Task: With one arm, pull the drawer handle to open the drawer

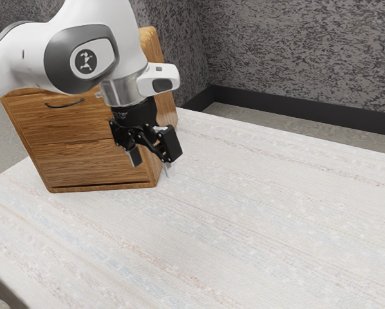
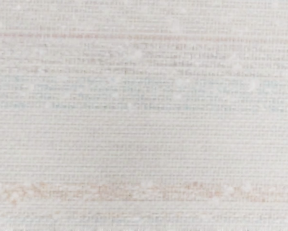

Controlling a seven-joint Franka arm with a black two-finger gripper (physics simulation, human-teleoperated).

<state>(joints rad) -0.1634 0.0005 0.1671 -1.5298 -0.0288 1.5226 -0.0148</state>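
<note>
**Hand open at the cabinet's corner, handle untouched**

At the exterior view's left, a wooden cabinet [image 1: 83,164] stands on the table [image 1: 257,219]. The dark, curved drawer handle [image 1: 64,103] sits on the upper drawer [image 1: 54,125], whose front lies flush with the cabinet face. The white arm [image 1: 18,48] crosses in front of the cabinet's top. Further right, the black hand [image 1: 152,151] hangs low by the cabinet's near corner. Its fingers point down and stand apart with nothing between them, well away from the handle. Beyond, to the right, a speckled grey wall [image 1: 295,45] meets a dark baseboard [image 1: 308,106]. The wrist view adds the table's pale woven surface [image 2: 144,115] close beneath the hand; cabinet and handle are read from the exterior view.
</note>
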